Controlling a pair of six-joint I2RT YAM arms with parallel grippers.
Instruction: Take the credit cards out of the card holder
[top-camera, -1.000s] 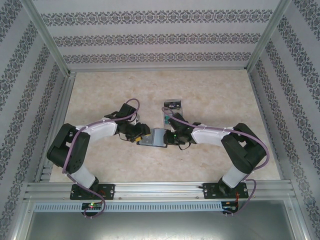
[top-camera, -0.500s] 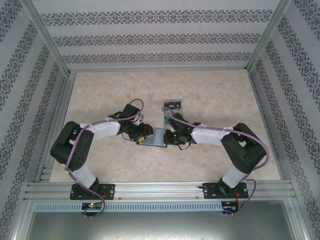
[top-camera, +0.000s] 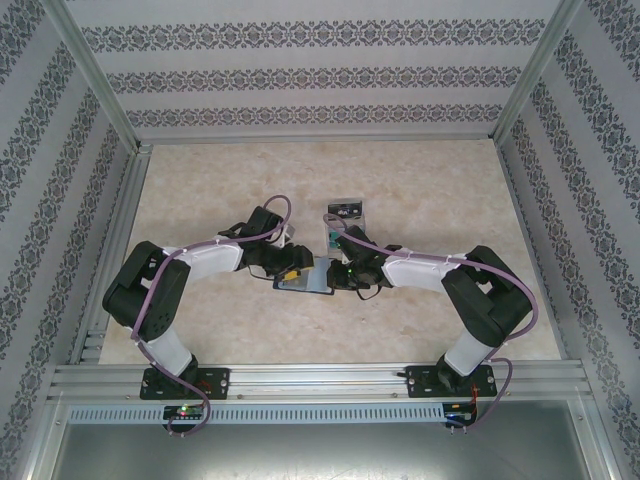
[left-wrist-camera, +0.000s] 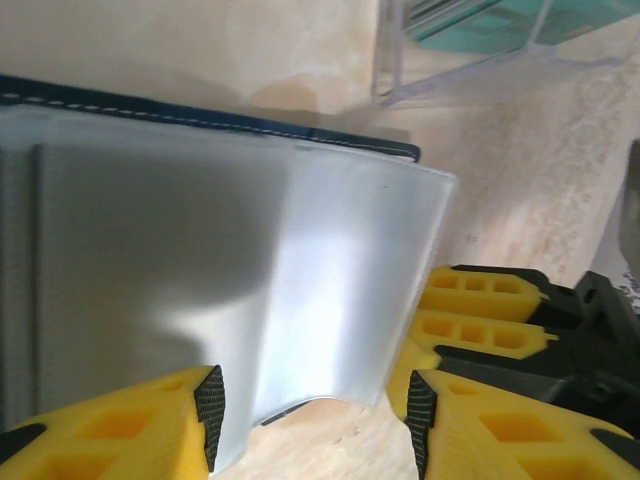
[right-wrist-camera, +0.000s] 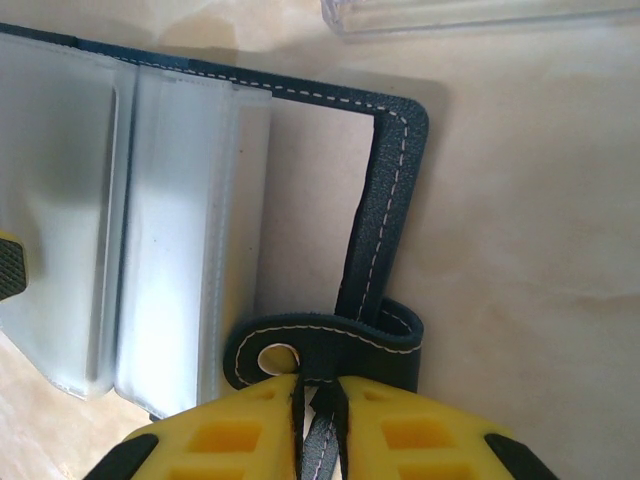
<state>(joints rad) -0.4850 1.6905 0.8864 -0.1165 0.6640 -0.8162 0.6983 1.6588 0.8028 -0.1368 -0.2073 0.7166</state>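
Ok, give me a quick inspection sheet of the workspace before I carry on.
Surface: beige marbled table.
Job's things: wallet open; clear plastic sleeves spread out in it; teal card and dark card lying beyond it.
Clutter: clear plastic piece by the teal card.
Grippers: left gripper over the wallet's clear sleeves, grip unclear; right gripper shut on the wallet's clasp tab.
Cables: purple cable along each arm.
Surroundings: patterned walls, aluminium frame.

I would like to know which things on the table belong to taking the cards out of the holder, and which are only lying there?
For the job:
- card holder, its clasp tab pinched by the right fingers
- teal-green card
- dark card

Lying about, it seems:
- clear plastic case, around the teal-green card
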